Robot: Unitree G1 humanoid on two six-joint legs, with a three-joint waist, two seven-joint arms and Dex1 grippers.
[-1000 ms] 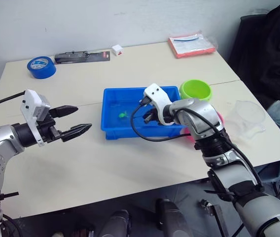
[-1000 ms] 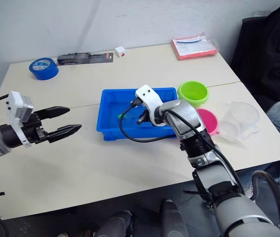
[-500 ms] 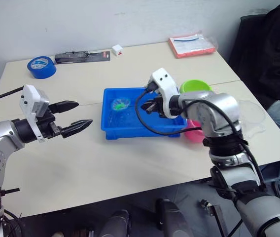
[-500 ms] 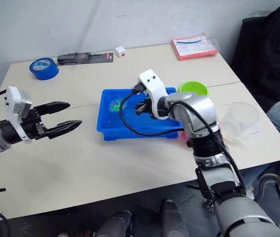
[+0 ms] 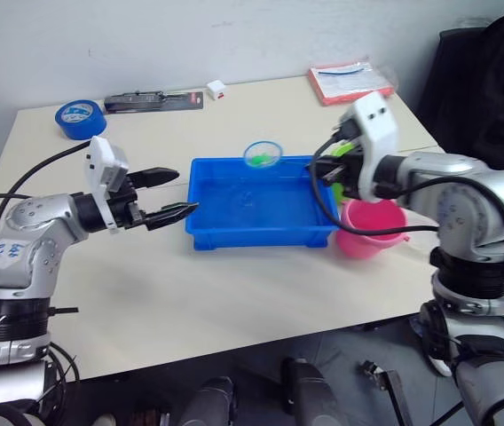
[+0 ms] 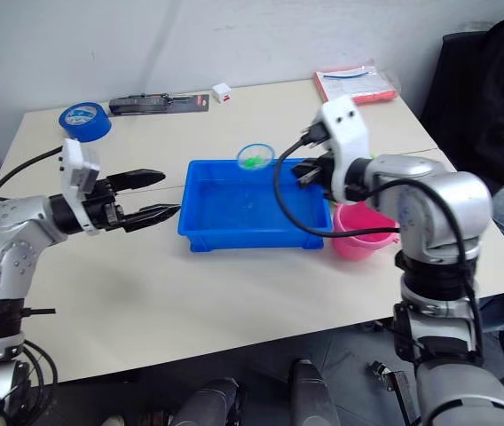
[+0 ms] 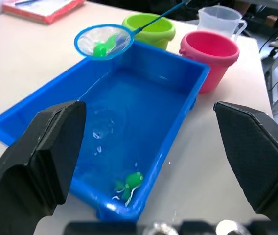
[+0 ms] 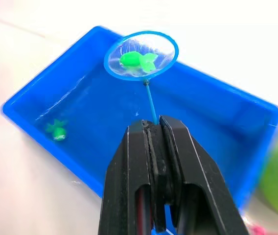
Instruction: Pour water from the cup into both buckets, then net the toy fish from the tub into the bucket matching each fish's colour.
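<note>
Right gripper [image 8: 156, 129], jaws clamped on net handle; net [image 8: 141, 55] held green fish [image 8: 136, 59] above tub [image 5: 234, 232] far rim, short of green bucket [image 7: 149, 29]. Left gripper [image 5: 168, 195]: jaws wide, empty. Risk: tilted net spilling fish onto worktop [image 5: 190, 302] or into pink bucket [image 5: 372, 231].

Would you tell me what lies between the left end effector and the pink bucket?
The blue tub lies between the left end effector and the pink bucket, with one green fish in it, as the left wrist view shows.

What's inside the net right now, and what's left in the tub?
One green fish lies in the net, held by the right gripper. One more green fish remains in the tub; no pink fish visible there.
</note>
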